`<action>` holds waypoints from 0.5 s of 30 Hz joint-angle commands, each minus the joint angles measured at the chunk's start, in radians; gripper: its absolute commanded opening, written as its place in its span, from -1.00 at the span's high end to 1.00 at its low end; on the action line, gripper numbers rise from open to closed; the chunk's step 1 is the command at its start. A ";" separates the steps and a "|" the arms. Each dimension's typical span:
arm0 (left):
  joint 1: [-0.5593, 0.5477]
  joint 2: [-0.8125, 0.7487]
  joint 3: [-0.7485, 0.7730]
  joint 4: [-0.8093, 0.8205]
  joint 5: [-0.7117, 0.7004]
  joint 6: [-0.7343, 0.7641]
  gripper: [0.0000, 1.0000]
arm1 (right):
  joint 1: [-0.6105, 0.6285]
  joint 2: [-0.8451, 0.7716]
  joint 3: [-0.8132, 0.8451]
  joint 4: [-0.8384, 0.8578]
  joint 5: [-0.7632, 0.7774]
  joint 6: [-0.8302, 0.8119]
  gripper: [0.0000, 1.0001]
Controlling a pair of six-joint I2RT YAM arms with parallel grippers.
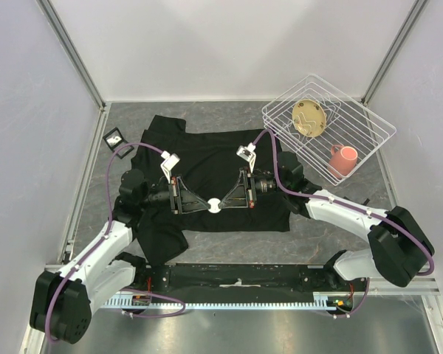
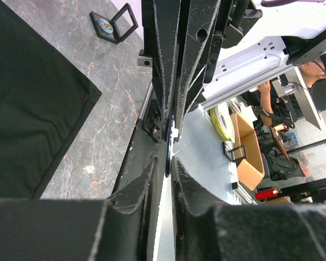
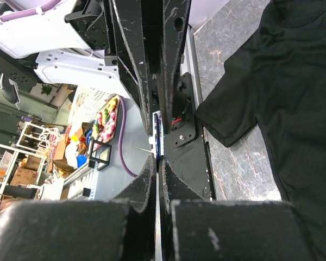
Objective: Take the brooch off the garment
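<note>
Since the brooch (image 1: 214, 205) sits over the lower middle of the shirt (image 1: 207, 158), between the two tool tips, everything is decided on one line running left to right across the table (image 1: 332, 236). The left tool (image 1: 205, 206) is brought in from the left and the right tool (image 1: 223, 204) from the right. Their tips meet nose to nose at the small white disc, so neither arm is nearer. In both wrist views the brooch is seen edge-on as a thin pale strip lined up with the gap between the fingers. The right tool is pressed fully together, and the strip appears to run into its seam, so a pinch on the brooch's rim is judged likely. The left tool is narrow, with a slim gap around the strip; whether it grips cannot be told. The pin is out of the fabric. A handover from the right tool to the left, clear of the cloth, is what is probably called for.
</note>
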 commanded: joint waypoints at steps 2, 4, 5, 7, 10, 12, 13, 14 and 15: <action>-0.002 -0.003 0.007 0.045 0.027 -0.021 0.75 | 0.011 0.000 0.049 0.024 -0.020 -0.009 1.00; -0.004 -0.017 0.001 0.042 0.005 -0.024 0.96 | 0.013 -0.001 0.055 0.013 0.021 0.004 0.92; -0.004 -0.028 -0.003 0.040 -0.010 -0.027 0.96 | 0.015 -0.003 0.053 0.003 0.041 0.008 0.83; -0.002 -0.060 -0.012 0.037 -0.057 -0.037 0.96 | 0.015 0.002 0.042 0.002 0.077 0.016 0.49; -0.004 -0.077 -0.014 0.040 -0.094 -0.076 0.96 | 0.015 -0.003 0.004 0.039 0.100 0.027 0.17; -0.004 -0.080 -0.013 0.042 -0.097 -0.108 0.96 | 0.016 -0.005 -0.022 0.129 0.091 0.072 0.04; -0.004 -0.080 -0.017 0.048 -0.099 -0.122 0.96 | 0.016 -0.011 -0.042 0.151 0.086 0.082 0.01; -0.004 -0.085 -0.020 0.065 -0.101 -0.137 0.96 | 0.018 -0.014 -0.047 0.173 0.086 0.085 -0.02; -0.004 -0.088 -0.025 0.074 -0.104 -0.161 0.96 | 0.024 -0.018 -0.050 0.174 0.089 0.080 -0.07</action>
